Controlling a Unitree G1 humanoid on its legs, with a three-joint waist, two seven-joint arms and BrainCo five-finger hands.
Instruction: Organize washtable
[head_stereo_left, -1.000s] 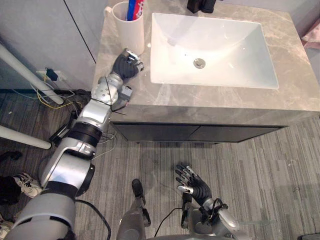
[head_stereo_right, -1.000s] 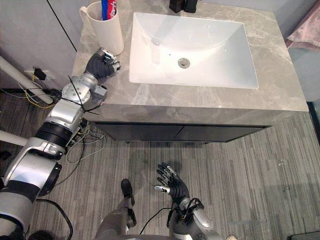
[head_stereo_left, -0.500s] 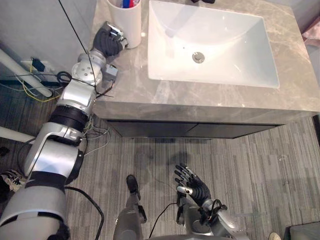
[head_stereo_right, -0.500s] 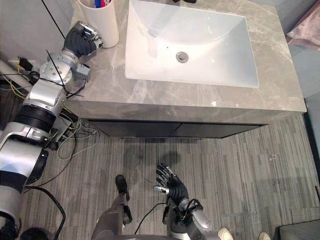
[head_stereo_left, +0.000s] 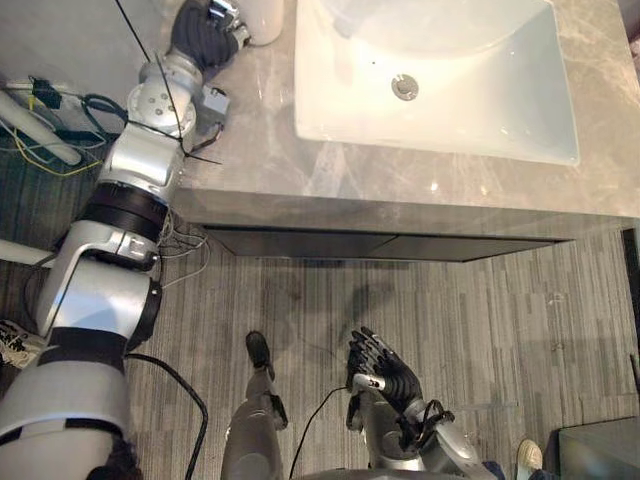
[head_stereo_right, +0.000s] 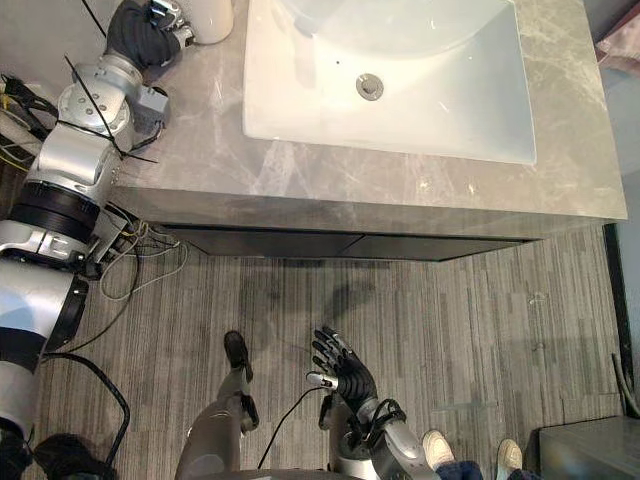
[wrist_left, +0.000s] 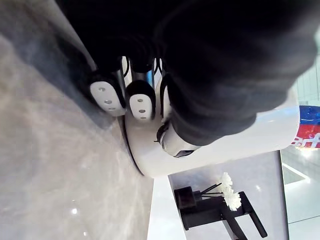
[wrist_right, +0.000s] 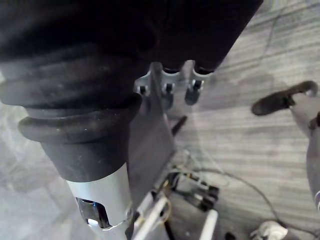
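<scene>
White cup (head_stereo_left: 262, 15): upright at the far left of the grey marble countertop (head_stereo_left: 260, 150), just beside the left rim of the white sink (head_stereo_left: 450, 110), base flat on the stone. Holds a red-and-blue tube (wrist_left: 306, 134) at its mouth.

Left hand (head_stereo_left: 205, 30): pressed against the cup's outer side, away from the sink. Fingers (wrist_left: 107, 97) curled in, tips at the lower wall, thumb (wrist_left: 175, 142) laid on the wall as well. Cannot tell whether any of them close round the cup.

Right hand (head_stereo_left: 385, 375): low over the grey plank floor (head_stereo_left: 520, 320), well apart from the counter, fingers straight and spread, holding nothing.

Beyond the cup, a black holder with white flowers (wrist_left: 200, 207). At the floor's near edge, a person's shoes (head_stereo_right: 437, 448).
</scene>
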